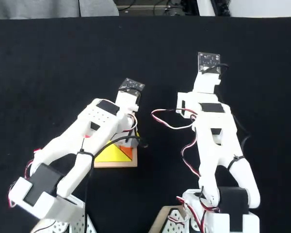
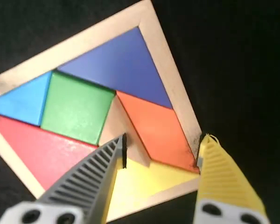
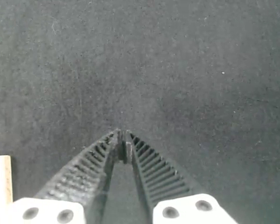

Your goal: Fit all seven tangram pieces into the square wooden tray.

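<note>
Jaws are entered first: the left jaws are spread wide with nothing gripped, the grey finger [image 2: 91, 182] poised over the tray's inside and the yellow finger [image 2: 224, 177] at the rim's outer edge. The right jaws are pressed together, with nothing between them.

Square wooden tray [image 2: 165, 60]: laid flat on the surface, partly covered by the left arm [image 1: 87, 141] in the high view. Six pieces are seen seated in it.
- Large dark blue triangle [image 2: 116, 65]: set along one rim.
- Small light blue triangle [image 2: 23, 100] and green square [image 2: 77, 107]: set edge to edge beside it.
- Large red triangle [image 2: 42, 151]: set against both the green square and the light blue triangle.
- Orange parallelogram [image 2: 158, 130]: set against the dark blue triangle, between the two fingers.
- Yellow triangle [image 2: 140, 179]: set in the corner nearest the left jaws, touching the orange parallelogram.
- Bare wooden triangular patch [image 2: 117, 123]: exposed between the green square and the orange parallelogram.

Right arm [image 1: 213, 136]: placed well apart from the tray, its jaws over bare cloth.

Black cloth surface [image 1: 48, 58]: spread under everything.
</note>
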Robot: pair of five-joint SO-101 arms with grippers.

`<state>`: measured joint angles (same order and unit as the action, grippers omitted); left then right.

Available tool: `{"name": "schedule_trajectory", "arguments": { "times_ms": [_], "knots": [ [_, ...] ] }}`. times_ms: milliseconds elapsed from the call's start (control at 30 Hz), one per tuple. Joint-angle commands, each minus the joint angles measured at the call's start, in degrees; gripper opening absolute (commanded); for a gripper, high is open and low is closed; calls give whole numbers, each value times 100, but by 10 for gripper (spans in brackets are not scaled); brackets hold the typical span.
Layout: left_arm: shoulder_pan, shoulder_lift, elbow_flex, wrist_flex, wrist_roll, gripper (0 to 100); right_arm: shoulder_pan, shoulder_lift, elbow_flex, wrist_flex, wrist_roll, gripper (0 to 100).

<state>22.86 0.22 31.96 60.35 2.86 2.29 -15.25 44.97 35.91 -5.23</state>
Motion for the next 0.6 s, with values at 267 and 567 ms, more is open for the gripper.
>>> {"name": "schedule_trajectory", "arguments": {
  "times_ms": [267, 567],
  "knots": [
    [13, -1266, 92, -193, 167, 263, -70, -22, -347, -97, 70, 11],
    [-136, -352, 523, -1011, 193, 263, -70, -13, -347, -97, 70, 11]
  ]
}}
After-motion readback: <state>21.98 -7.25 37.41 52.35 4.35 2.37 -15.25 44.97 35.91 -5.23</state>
